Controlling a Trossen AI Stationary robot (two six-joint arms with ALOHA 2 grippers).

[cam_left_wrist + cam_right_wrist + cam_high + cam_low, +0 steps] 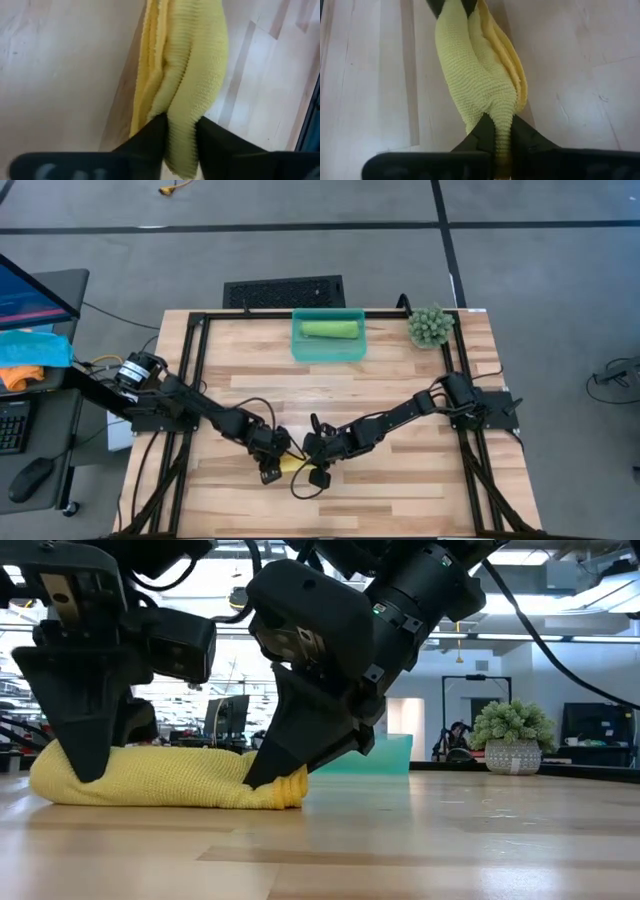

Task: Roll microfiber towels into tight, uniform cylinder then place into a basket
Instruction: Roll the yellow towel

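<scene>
The yellow towel (170, 778) lies as a loose, twisted roll on the table near its front edge, running left to right. My left gripper (180, 120) is at the roll's left end (270, 467) and my right gripper (497, 122) is at its right end (310, 460). The right one is shut on it; the left one is opening. The light green towel (332, 330) lies rolled inside the teal basket (300, 350) at the table's far middle. My left gripper has the left end of the yellow roll (181, 142) between its two fingers, which slant steeply down from above and lie across the roll. Several layers bulge between the fingertips. That end rests on the table. My right gripper pinches the roll's right end (501, 131) between its two fingers, squeezing several layers into a thin ridge. The fingers (275, 765) slant down from above and from the table's right. The end (292, 790) lies on the table.
A small potted plant (430, 326) stands at the far right corner. A black grille panel (284, 291) lies beyond the far edge. Black frame rails (196, 370) run along the table's sides. Bare wood lies between the roll and the basket.
</scene>
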